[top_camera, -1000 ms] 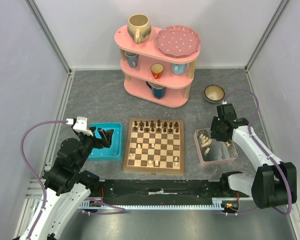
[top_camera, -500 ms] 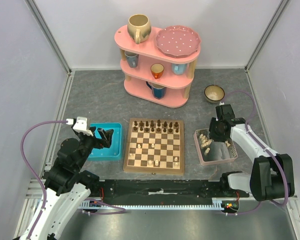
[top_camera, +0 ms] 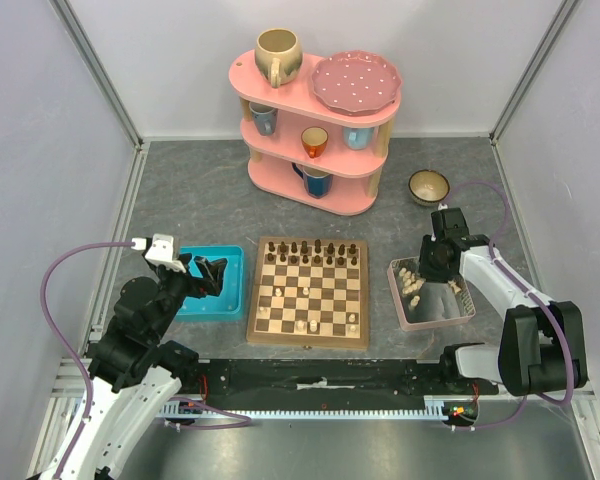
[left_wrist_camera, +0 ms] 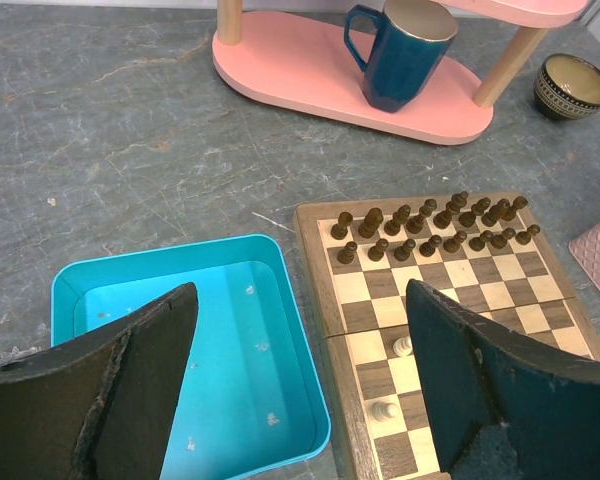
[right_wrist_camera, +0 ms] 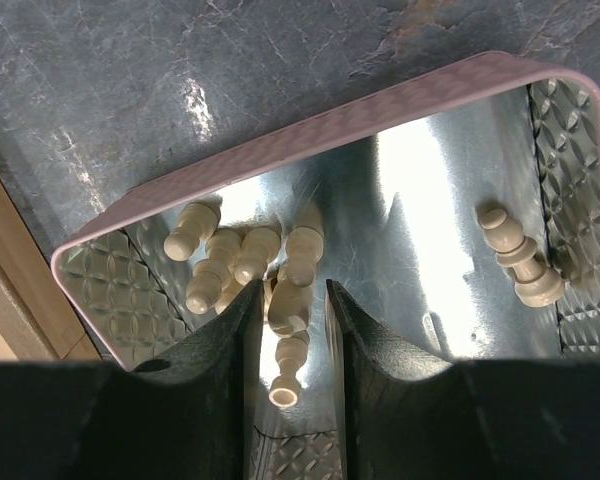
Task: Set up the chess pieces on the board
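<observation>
Chess piece [right_wrist_camera: 288,312] inside R gripper [right_wrist_camera: 288,292] (tray [right_wrist_camera: 310,140])

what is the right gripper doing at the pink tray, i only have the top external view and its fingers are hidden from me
observer: in the right wrist view the right gripper is down inside the pink-rimmed tray, with a finger on each side of a cream piece lying flat.
operator: has it clamped
observer: cannot tell. the fingers sit close beside the piece, but contact is not clear.
operator: and the left one, anything in it
observer: no. the left wrist view shows the left gripper wide open and empty above the turquoise tray.
</observation>
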